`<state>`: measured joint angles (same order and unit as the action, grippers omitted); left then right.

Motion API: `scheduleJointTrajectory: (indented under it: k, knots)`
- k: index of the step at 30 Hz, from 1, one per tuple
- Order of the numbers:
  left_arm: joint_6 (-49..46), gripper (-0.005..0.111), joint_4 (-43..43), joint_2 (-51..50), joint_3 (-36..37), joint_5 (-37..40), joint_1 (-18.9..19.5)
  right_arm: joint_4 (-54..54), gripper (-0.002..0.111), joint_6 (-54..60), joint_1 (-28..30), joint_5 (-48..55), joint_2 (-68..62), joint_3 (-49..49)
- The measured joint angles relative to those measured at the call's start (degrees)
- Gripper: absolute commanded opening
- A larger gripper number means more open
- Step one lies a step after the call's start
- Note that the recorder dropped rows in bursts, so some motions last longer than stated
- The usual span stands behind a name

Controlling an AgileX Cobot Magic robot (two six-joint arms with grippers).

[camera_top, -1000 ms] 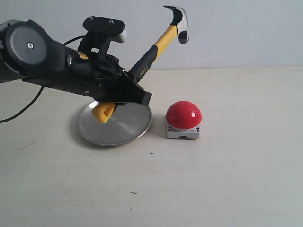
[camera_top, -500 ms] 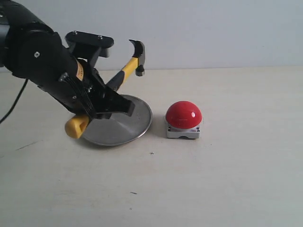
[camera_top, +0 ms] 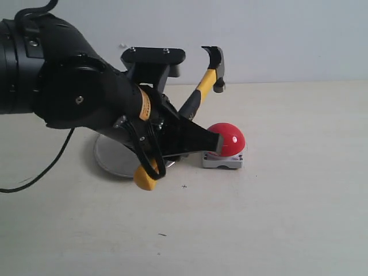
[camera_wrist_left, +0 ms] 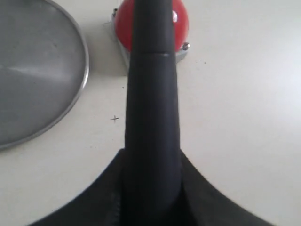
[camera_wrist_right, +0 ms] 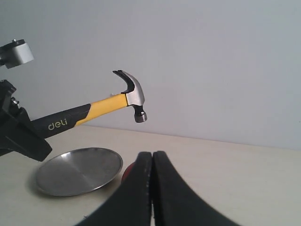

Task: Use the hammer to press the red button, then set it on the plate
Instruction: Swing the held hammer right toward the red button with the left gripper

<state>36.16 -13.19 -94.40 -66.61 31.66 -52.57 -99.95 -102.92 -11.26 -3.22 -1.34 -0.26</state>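
The hammer [camera_top: 206, 84] slants up to the right in my left gripper [camera_top: 194, 135], which is shut on its black grip. Its silver head [camera_top: 216, 68] hangs in the air above the red button [camera_top: 230, 138], apart from it, and the yellow looped end [camera_top: 145, 176] hangs low near the table. In the left wrist view the black handle [camera_wrist_left: 152, 94] runs over the red button [camera_wrist_left: 181, 22], with the plate [camera_wrist_left: 33, 70] beside it. My right gripper [camera_wrist_right: 152, 159] is shut on nothing. From there I see the hammer [camera_wrist_right: 106, 107], the plate [camera_wrist_right: 79, 170] and a sliver of the red button [camera_wrist_right: 127, 172].
The silver plate [camera_top: 110, 160] lies left of the button, mostly hidden behind my bulky left arm [camera_top: 69, 86]. A black cable [camera_top: 40, 172] trails from that arm over the pale table [camera_top: 276, 218]. A plain grey wall stands behind.
My left arm has swung right and toward the camera with the hammer. The head moved from above the plate to above the button, and the looped end dropped lower.
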Motion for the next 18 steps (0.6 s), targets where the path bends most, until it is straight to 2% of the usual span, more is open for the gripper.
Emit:
scheduleJointTrajectory:
  k: [5,18]
  knots:
    - [1.3,0.000,-0.2,-1.5,0.0,-2.1,-2.7,0.0,0.000,0.0,0.0,0.0,0.0,0.0]
    - [3.2,0.000,-2.0,-4.6,0.0,-3.2,-2.8,0.0,0.000,0.0,0.0,0.0,0.0,0.0]
